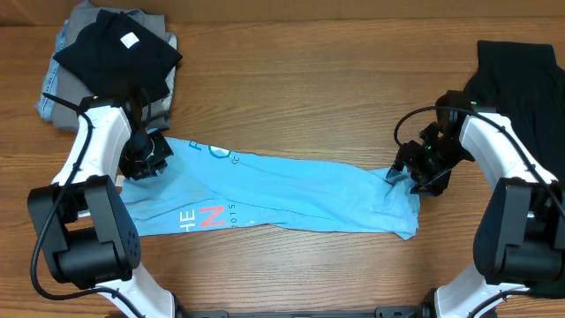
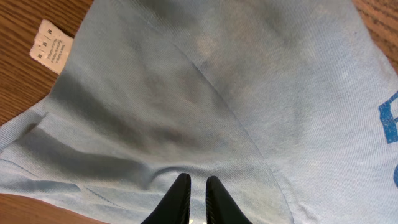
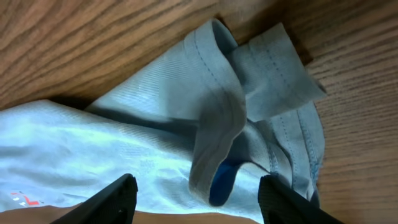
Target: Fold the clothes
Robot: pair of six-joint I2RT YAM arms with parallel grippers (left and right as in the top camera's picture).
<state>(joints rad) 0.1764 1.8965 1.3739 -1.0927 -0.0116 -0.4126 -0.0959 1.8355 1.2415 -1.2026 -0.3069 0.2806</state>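
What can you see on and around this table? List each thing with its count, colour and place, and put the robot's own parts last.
T-shirt: one, light blue with white, coral-red and blue print, lying as a long band across the table's middle.
care label: one, white, at the shirt's edge by the left gripper.
black garment: one, black with a small white tag, on top of the far-left pile.
grey garment: one, grey, under the black garment.
dark cloth: one, black, at the far right edge.
table: one, brown wood, under everything.
left gripper: one, black, fingers nearly together, over the shirt's left end.
right gripper: one, black, open, over the shirt's right end.
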